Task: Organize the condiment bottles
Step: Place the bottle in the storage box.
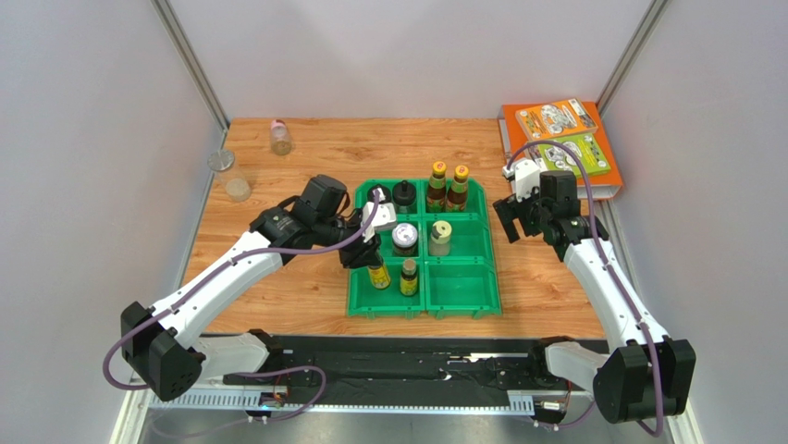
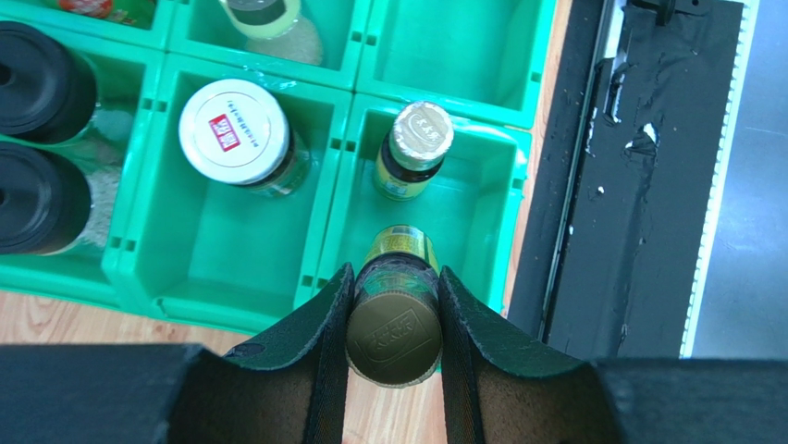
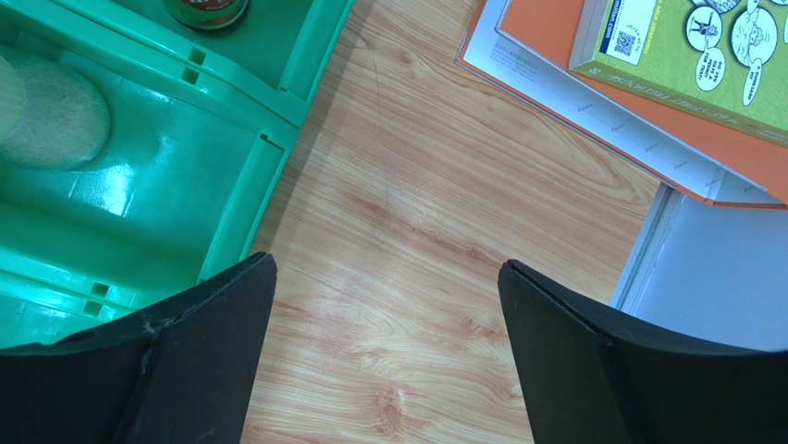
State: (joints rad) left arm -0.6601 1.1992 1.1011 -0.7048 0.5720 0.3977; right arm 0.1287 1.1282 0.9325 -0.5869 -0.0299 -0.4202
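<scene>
My left gripper (image 1: 368, 252) (image 2: 393, 310) is shut on a small dark bottle with a gold cap (image 2: 393, 335) and a yellow label, at the left side of the near-left compartment of the green bin (image 1: 462, 294). A similar gold-capped bottle (image 1: 409, 276) (image 2: 416, 148) stands beside it. The bin also holds two black-capped jars (image 1: 391, 195), a silver-lidded jar (image 1: 404, 238) (image 2: 236, 129), a pale-green-capped bottle (image 1: 440, 236), and amber bottles with yellow and orange caps (image 1: 448, 186). My right gripper (image 1: 518, 220) (image 3: 386, 270) is open and empty over bare wood right of the bin.
A pink-capped bottle (image 1: 280, 137) and a clear silver-capped jar (image 1: 229, 176) stand outside the bin at the far left. Orange and green books (image 1: 560, 139) (image 3: 647, 74) lie at the far right corner. The bin's near-right compartment holds nothing.
</scene>
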